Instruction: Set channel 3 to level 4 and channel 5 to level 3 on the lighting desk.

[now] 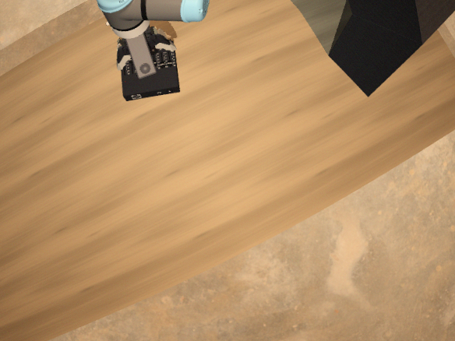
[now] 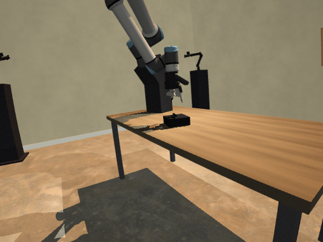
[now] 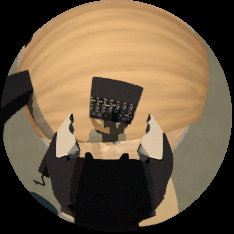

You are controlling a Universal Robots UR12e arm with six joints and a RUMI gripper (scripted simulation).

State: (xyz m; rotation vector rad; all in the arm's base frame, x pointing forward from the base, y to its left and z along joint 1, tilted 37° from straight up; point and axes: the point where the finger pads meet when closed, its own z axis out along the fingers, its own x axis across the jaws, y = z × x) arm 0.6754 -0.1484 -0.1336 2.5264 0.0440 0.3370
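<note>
The lighting desk (image 1: 149,75) is a small black box near the table's far left corner. It also shows in the exterior view (image 2: 176,120) and in the wrist view (image 3: 114,102), where a row of small faders (image 3: 111,106) runs across it. The fader levels are too small to read. My gripper (image 2: 175,94) hangs open and empty well above the desk, fingers pointing down. In the wrist view the two pale fingertips frame the desk's near edge. In the overhead view the wrist (image 1: 141,56) covers part of the desk.
The wooden table (image 2: 238,141) stretches to the right. The arm's dark pedestal (image 2: 156,92) stands just behind the table's corner. A black stand with a camera arm (image 2: 199,88) is behind the table. The table edge (image 2: 130,125) is close to the desk.
</note>
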